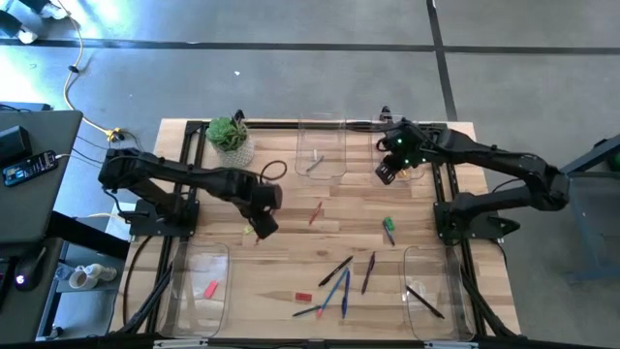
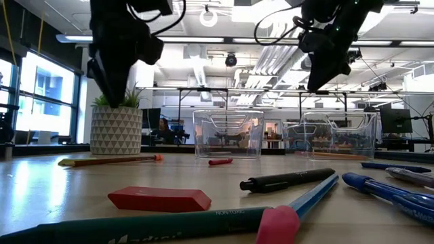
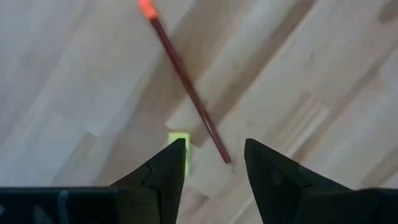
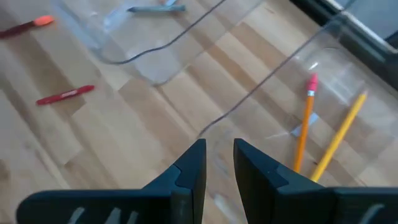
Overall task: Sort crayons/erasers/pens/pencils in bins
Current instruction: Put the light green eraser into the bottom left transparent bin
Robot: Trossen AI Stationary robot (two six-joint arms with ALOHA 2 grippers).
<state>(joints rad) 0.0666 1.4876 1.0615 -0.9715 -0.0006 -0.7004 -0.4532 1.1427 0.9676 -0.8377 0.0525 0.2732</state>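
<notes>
plant (image 1: 230, 137) at the table's (image 1: 291, 199) far left corner; two bins (image 1: 321, 150) along the far edge, one holding two pencils (image 4: 323, 134); two bins (image 1: 199, 291) at the near corners; pens (image 1: 339, 281) near centre, between them.

- A lab or workshop floor, open-plan.
- Bare ducts (image 2: 271, 51) and strip lights run across the ceiling.
- Monitors (image 2: 395, 120) and desks stand behind the table (image 1: 291, 199).
- Grey concrete floor (image 1: 291, 68), taped lines, a yellow cable (image 1: 70, 78) trailing.
- Someone, perhaps seated, shows far back (image 2: 163, 129).
- Tall windows (image 2: 41, 95) on one side.
</notes>
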